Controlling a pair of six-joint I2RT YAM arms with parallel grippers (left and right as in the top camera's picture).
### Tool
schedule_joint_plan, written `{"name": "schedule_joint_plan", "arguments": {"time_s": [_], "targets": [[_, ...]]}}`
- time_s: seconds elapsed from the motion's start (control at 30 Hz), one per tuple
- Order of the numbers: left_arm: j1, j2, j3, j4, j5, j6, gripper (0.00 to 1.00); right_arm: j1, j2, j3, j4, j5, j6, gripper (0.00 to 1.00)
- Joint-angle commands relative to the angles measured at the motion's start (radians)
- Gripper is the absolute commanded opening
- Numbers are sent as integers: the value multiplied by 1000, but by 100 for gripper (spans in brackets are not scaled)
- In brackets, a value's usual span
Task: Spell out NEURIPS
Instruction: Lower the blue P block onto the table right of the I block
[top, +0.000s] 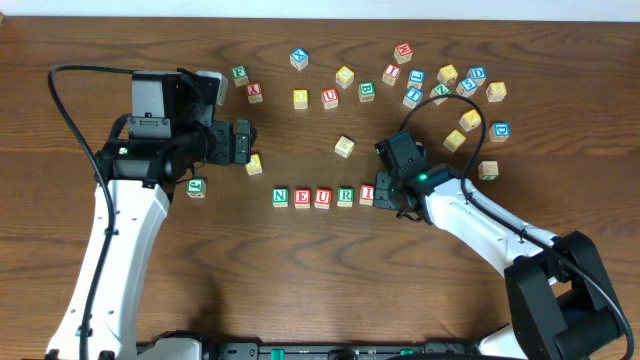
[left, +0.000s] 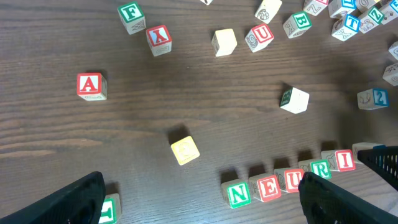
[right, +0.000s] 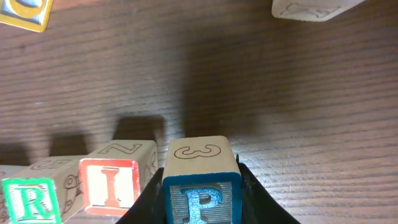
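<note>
Lower right of frame: a cube row slanting up to the right, side by side: green N (left: 238, 194), red E (left: 268, 187), red U (left: 292, 180), green R (left: 319, 169), red I (left: 344, 160).
Centre: yellow cube (left: 185, 150), standing alone.
Left: red A (left: 91, 86).
Upper left: green F (left: 130, 17); beside it a tilted red cube (left: 158, 38).
Upper middle: blank pale cube (left: 224, 42), just left of a second U cube (left: 259, 36).
Bottom corners: left gripper (left: 200, 193), dark fingers (left: 68, 202) spread wide.
</note>
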Motion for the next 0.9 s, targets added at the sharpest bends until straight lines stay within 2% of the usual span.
{"name": "schedule_joint_plan", "arguments": {"time_s": [0.0, 0.87], "targets": [[3, -9, 24, 0, 12, 6, 98, 7, 7, -35, 20, 10, 26, 16], [3, -9, 24, 0, 12, 6, 98, 7, 7, -50, 87, -33, -69, 19]]}}
